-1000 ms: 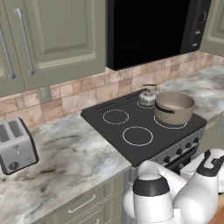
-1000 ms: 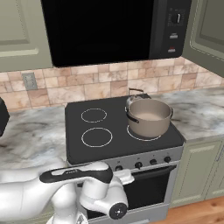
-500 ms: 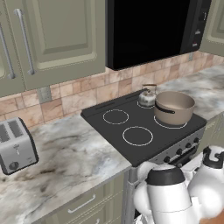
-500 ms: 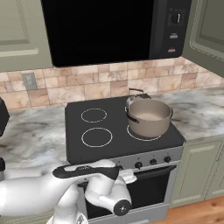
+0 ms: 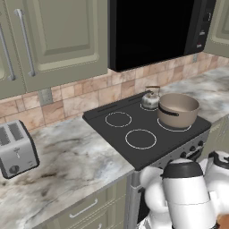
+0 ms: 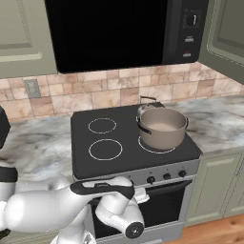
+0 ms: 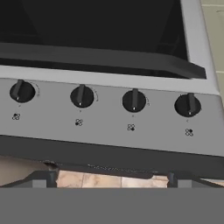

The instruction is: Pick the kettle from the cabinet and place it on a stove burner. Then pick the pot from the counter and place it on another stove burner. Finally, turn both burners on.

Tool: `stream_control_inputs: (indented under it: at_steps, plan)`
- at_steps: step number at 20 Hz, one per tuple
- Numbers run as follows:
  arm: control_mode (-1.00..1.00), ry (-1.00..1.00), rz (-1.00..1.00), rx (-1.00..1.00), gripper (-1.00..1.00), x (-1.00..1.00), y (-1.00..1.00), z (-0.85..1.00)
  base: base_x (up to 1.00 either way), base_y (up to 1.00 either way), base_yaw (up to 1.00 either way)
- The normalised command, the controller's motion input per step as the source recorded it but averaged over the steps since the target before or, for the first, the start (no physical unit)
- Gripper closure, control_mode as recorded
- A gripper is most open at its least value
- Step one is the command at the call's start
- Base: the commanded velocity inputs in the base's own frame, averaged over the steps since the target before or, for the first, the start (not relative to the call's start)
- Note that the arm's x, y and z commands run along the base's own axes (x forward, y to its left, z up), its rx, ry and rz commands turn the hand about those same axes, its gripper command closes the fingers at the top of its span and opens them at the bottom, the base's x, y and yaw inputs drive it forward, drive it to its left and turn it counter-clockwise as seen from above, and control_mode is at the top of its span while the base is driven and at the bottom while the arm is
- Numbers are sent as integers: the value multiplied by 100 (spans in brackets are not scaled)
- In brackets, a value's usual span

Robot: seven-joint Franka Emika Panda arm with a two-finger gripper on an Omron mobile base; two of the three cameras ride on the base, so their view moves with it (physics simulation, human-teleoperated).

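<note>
The small silver kettle [image 5: 150, 99] [image 6: 145, 108] stands on the back right burner of the black cooktop. In front of it the wide taupe pot [image 5: 178, 109] [image 6: 162, 127] sits on the front right burner. Two left burners [image 5: 140, 138] [image 6: 105, 149] are bare. My gripper [image 7: 107, 179] is open and holds nothing, low in front of the stove's silver panel. The hand view is rolled over and faces the row of dark knobs [image 7: 133, 100] close up. All of them point the same way. My arm [image 6: 109, 205] reaches in below the cooktop's front edge.
A black microwave [image 5: 152, 31] hangs over the stove between olive-green wall cabinets [image 5: 58, 40]. The right cabinet door [image 6: 224, 33] stands ajar. A silver toaster [image 5: 15, 150] sits on the marbled counter [image 5: 76, 161] to the left. The oven handle [image 7: 100, 57] runs beside the knobs.
My arm has shifted slightly to the right and lower before the stove front. The kettle and pot have not moved, and the gripper stays open.
</note>
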Motion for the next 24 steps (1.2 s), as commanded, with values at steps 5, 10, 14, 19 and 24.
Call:
stream_control_inputs:
  at_steps: [5, 10, 14, 19, 24]
  plan:
    - [-100, 0, 0, 0, -100, 17, 0, -1, 0, 0, 0]
    - [-100, 0, 0, 0, -100, 11, 1, -9, 0, 0, 0]
    - [-100, 0, 0, 0, -100, 12, 4, -14, 0, 0, 0]
    - [-100, 0, 0, 0, -100, 14, 0, -7, 0, 0, 0]
    - [-100, 0, 0, 0, -100, 18, 0, -9, 0, 0, 0]
